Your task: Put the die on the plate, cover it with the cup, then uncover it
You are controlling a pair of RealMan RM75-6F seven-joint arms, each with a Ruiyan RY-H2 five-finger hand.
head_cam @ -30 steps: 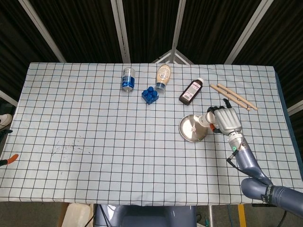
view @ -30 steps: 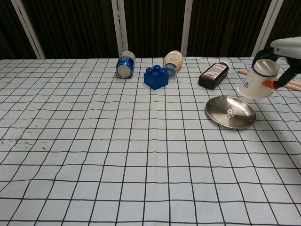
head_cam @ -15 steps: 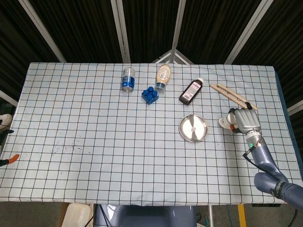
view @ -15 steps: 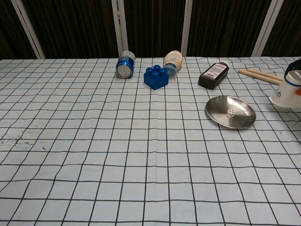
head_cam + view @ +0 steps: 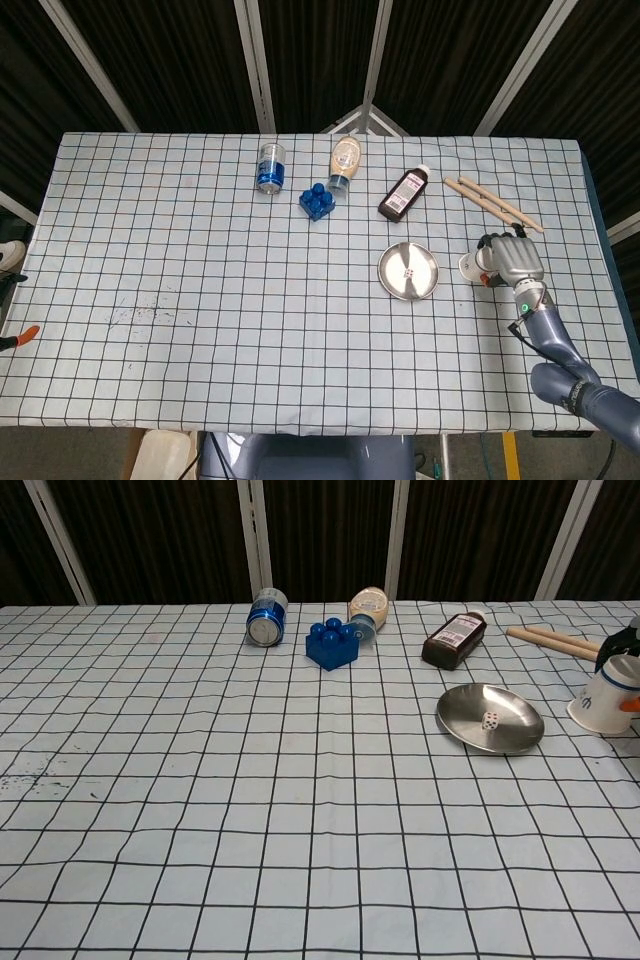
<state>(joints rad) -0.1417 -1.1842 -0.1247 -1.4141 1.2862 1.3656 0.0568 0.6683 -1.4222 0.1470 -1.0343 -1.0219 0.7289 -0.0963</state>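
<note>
Right hand (image 5: pixel 512 261) is letting go of the white paper cup (image 5: pixel 603 699), mouth-down beside the round steel plate (image 5: pixel 515 732). On it the small white die (image 5: pixel 490 720) lies uncovered.

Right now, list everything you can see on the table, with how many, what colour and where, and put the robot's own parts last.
plate: one, silver metal, right of centre on the cloth
die: one, white with dark dots, lying uncovered in the plate
cup: one, white paper, mouth down, right of the plate, apart from it
brown bottle: one, dark with a white cap, lying on its side behind the plate
squeeze bottle: one, beige, lying at the back centre
can: one, blue and silver, back, left of centre
toy brick: one, blue, in front of the can and squeeze bottle
wooden sticks: two, tan, back right
tablecloth: one, white with a dark grid
right hand: one, grey, letting go of the cup
left hand: partly in view at the far left edge
</note>
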